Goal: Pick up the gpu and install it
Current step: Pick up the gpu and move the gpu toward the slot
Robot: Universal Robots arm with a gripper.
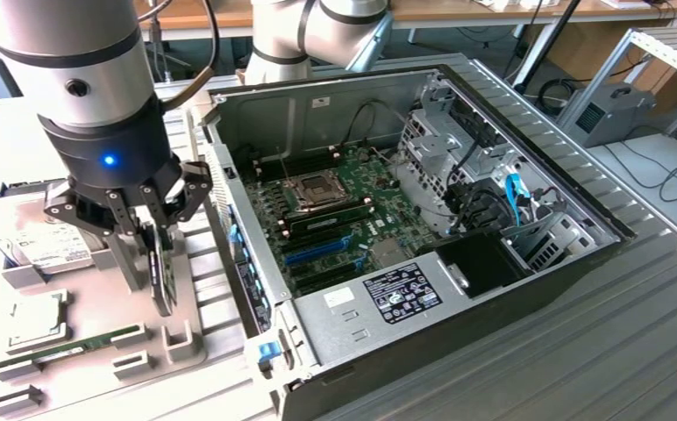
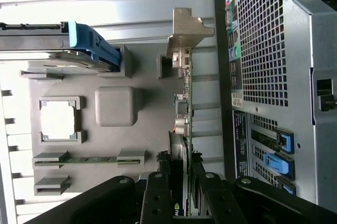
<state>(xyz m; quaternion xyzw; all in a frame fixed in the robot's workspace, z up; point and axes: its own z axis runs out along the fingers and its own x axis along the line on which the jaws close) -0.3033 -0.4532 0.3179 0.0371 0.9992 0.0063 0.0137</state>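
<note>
- The gripper points straight down from the arm, on the exterior view's left of the scene.
- We see its fingers mostly closed and pressed in on the 2 faces of the gpu, gripping the card along its upper edge.
- The gpu stands upright on its long edge, thin side toward the wrist camera. Its silver end bracket is at the end farthest from the fingers.
- The card is over the grey parts tray, at the tray edge nearest the computer case. We cannot tell whether its lower edge rests in the tray's slot blocks or hangs just clear of them.
- 3 more parts sit on the tray, away from the case:
  - a silver hard drive with a white label at the far end
  - a square processor in its frame
  - a narrow green RAM stick near the front
- The case lies on its side, open, on the exterior view's right of the tray, just beside the gpu but not touching it.
- Inside it we see the motherboard with its blue expansion slots, all bare.
</note>
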